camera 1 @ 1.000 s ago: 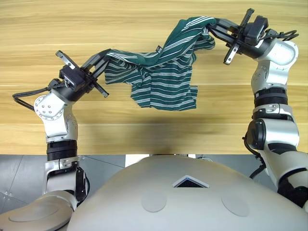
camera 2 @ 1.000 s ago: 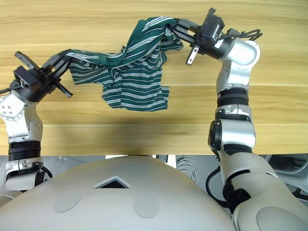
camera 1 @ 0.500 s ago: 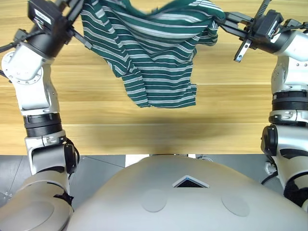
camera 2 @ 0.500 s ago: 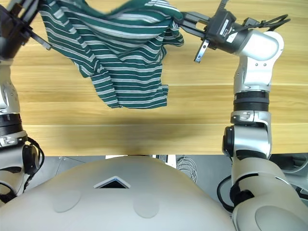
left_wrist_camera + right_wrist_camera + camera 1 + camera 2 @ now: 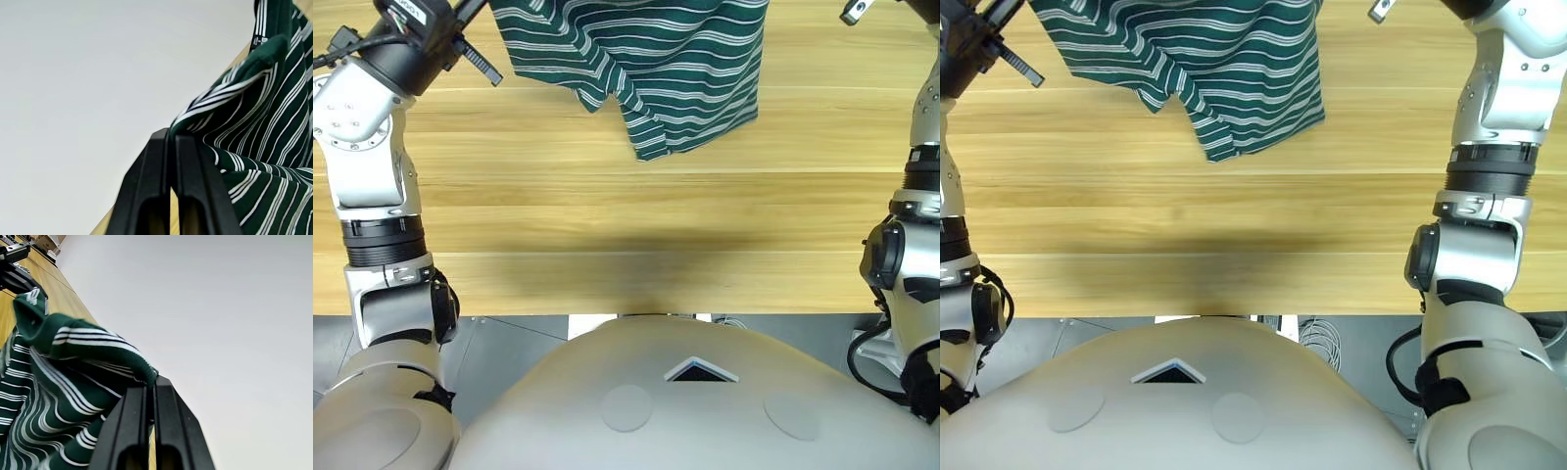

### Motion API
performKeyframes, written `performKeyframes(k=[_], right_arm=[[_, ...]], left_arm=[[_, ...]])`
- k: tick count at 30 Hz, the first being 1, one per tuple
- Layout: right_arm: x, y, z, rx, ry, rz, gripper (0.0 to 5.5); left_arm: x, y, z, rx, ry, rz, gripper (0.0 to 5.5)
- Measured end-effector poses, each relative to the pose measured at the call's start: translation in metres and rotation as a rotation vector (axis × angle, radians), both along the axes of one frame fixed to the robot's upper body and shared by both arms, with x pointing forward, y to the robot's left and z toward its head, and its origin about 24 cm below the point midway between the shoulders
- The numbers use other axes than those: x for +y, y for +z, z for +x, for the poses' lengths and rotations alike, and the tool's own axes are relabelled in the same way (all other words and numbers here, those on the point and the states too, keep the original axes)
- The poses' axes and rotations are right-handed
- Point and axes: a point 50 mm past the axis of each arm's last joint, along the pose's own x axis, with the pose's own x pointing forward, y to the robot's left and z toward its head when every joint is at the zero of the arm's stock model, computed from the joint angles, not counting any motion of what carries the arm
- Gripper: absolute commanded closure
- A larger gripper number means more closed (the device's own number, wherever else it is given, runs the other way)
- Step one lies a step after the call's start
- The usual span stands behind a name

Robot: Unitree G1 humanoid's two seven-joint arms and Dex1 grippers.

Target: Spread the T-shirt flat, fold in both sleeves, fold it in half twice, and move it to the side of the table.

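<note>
The T-shirt point(image 5: 656, 69), dark green with thin white stripes, hangs in the air over the far part of the wooden table point(image 5: 626, 225), its lower edge dangling free and its top cut off by the head views' upper edge. My left gripper point(image 5: 171, 139) is shut on one upper edge of the T-shirt point(image 5: 254, 127), raised high at the left. My right gripper point(image 5: 151, 384) is shut on the other upper edge of the T-shirt point(image 5: 58, 362), raised high at the right.
The wooden table runs across the whole head view, its near edge point(image 5: 626, 311) just in front of me. A grey floor point(image 5: 519, 328) shows below that edge.
Both arms have risen further, lifting the T-shirt up and stretching it wider between them. The hanging cloth has swung up, and its lowest corner now sits higher over the table.
</note>
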Motion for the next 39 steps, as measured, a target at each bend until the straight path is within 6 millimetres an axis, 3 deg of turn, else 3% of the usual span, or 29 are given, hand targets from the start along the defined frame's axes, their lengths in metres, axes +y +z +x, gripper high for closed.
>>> performKeyframes(k=[3,6,9,11,13,14,16,20,23,25,27,29,33,34,37,39], right_arm=[[0.001,0.012,-0.012,-0.021,0.054,-0.056,5.5],[-0.005,0.023,-0.036,-0.018,0.141,-0.061,5.5],[-0.015,0.05,-0.072,-0.065,0.233,-0.008,5.5],[-0.016,0.064,-0.08,-0.071,0.249,0.031,5.5],[-0.014,0.075,-0.073,-0.066,0.227,0.063,5.5],[-0.012,0.08,-0.062,-0.048,0.2,0.081,5.5],[-0.011,0.068,-0.033,0.052,0.14,0.105,5.5],[-0.004,0.015,0.03,0.339,0.006,0.136,5.5],[0.005,-0.013,0.06,0.475,-0.141,0.153,5.5],[0.012,-0.018,0.075,0.508,-0.244,0.17,5.5],[0.022,-0.006,0.092,0.497,-0.38,0.179,5.5],[0.033,0.026,0.103,0.423,-0.474,0.193,5.5],[0.048,0.114,0.103,0.181,-0.579,0.213,5.5],[0.047,0.117,0.102,0.155,-0.587,0.194,5.5],[0.036,0.076,0.108,0.226,-0.631,0.098,5.5],[0.031,0.028,0.11,0.332,-0.631,0.016,5.5]], left_arm=[[-0.002,0.016,-0.011,-0.031,-0.036,0.035,5.46],[-0.008,0.038,-0.038,-0.076,-0.108,0.04,5.46],[-0.008,0.08,-0.072,-0.16,-0.16,-0.043,5.46],[-0.002,0.1,-0.079,-0.182,-0.148,-0.102,5.46],[0.005,0.118,-0.074,-0.194,-0.124,-0.171,5.46],[0.01,0.125,-0.064,-0.18,-0.114,-0.22,5.46],[0.017,0.118,-0.037,-0.084,-0.082,-0.3,5.46],[0.026,0.074,0.038,0.169,0.037,-0.4,5.46],[0.022,0.05,0.081,0.297,0.138,-0.425,5.46],[0.018,0.043,0.103,0.338,0.236,-0.409,5.46],[0.013,0.048,0.125,0.331,0.381,-0.367,5.46],[0.008,0.071,0.138,0.263,0.491,-0.317,5.46],[0.002,0.154,0.139,-0.01,0.619,-0.278,5.46],[0.003,0.169,0.135,-0.064,0.622,-0.272,5.46],[0.01,0.159,0.136,-0.05,0.64,-0.214,5.46],[0.01,0.128,0.142,0.032,0.624,-0.126,5.46]])
